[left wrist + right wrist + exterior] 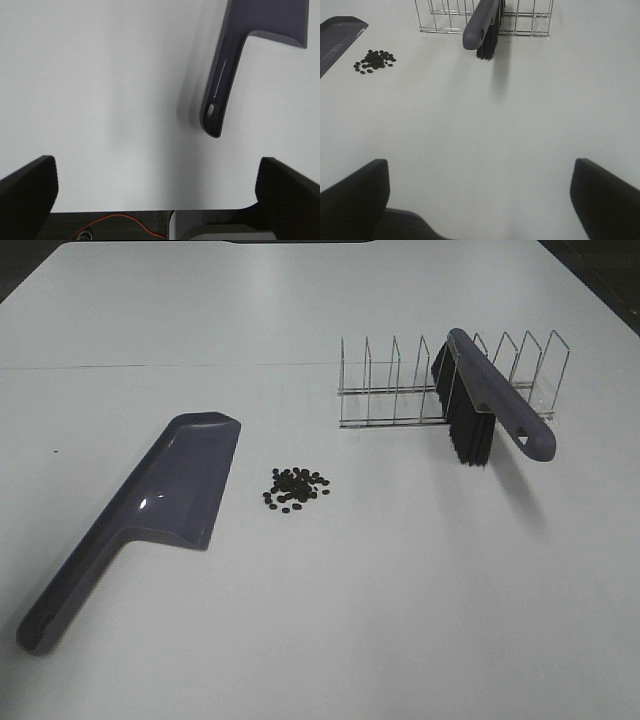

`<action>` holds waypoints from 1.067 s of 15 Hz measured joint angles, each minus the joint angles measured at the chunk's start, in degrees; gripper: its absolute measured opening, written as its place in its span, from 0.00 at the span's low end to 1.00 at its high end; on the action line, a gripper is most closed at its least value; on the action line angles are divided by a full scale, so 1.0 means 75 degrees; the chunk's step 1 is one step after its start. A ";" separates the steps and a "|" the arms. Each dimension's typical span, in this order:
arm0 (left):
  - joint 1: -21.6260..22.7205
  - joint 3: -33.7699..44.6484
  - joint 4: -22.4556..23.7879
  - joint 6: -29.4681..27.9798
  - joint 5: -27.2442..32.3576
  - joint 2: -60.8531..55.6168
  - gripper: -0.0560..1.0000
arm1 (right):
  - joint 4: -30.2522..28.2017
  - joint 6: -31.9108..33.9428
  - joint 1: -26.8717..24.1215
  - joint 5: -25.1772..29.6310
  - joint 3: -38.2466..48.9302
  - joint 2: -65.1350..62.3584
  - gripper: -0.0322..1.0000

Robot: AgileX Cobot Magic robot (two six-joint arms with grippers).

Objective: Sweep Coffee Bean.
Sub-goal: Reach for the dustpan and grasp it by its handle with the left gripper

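1. The exterior high view alone shows the whole scene. The coffee bean cluster lies on the desk, near the dustpan at its 3 o'clock.
2. The brush leans in the wire rack, at 2 o'clock from the beans.
3. The left wrist view catches only the dustpan's handle and part of its pan.
4. The left fingers and right fingers are spread wide, holding nothing.

Dustpan left of coffee bean, rack behind

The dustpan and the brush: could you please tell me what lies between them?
A loose cluster of coffee beans lies between the dustpan and the brush, nearer the dustpan; the exterior high view shows this.
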 joint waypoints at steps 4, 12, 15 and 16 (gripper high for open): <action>-0.0940 0.0000 0.0688 -0.1024 -0.0474 0.1688 0.99 | 0.0000 0.0000 0.0000 0.0000 0.0000 0.0000 0.90; -0.2429 -0.0817 0.0611 -0.1031 -0.2040 0.5286 0.99 | 0.0000 0.0000 0.0000 0.0000 0.0000 0.0000 0.90; -0.2506 -0.1154 0.0466 -0.1031 -0.2063 0.5989 0.99 | 0.0000 0.0000 0.0000 0.0000 0.0000 0.0000 0.90; -0.2506 -0.1238 0.0466 -0.1031 -0.2116 0.6180 0.99 | 0.0000 0.0000 0.0000 0.0000 0.0000 0.0000 0.90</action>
